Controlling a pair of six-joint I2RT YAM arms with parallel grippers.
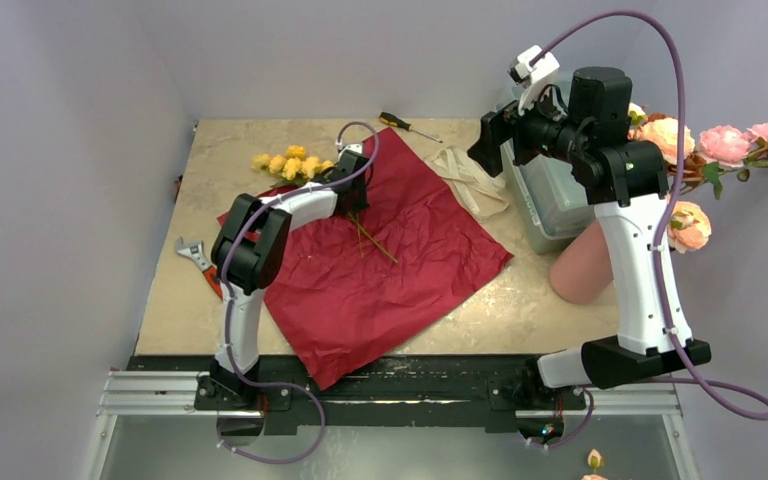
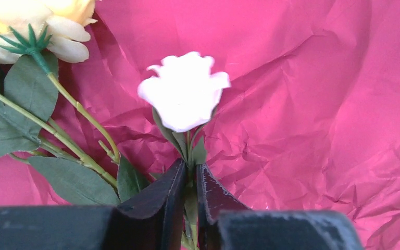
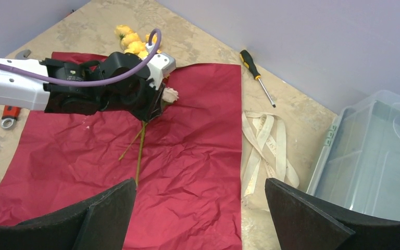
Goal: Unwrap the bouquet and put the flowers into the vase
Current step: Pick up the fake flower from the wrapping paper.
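Observation:
The dark red paper [image 1: 380, 265] lies spread flat on the table, unwrapped. My left gripper [image 2: 191, 166] is shut on the green stem just under a pale pink rosebud [image 2: 185, 91]; from above, this gripper [image 1: 352, 188] sits at the paper's far left part, with long thin stems [image 1: 375, 240] trailing from it. Yellow flowers [image 1: 290, 162] lie beside it. The salmon-pink vase [image 1: 582, 265] stands at the right, partly hidden by my right arm, with pink and peach flowers [image 1: 725, 145] showing beyond it. My right gripper [image 3: 200, 192] hangs open and empty, high above the paper's right edge.
A cream ribbon [image 1: 470, 175] lies loose right of the paper. A clear plastic box [image 1: 550, 195] stands at the far right, under my right gripper [image 1: 487, 140]. A screwdriver [image 1: 408, 125] lies at the back, and a wrench [image 1: 195, 255] near the left edge.

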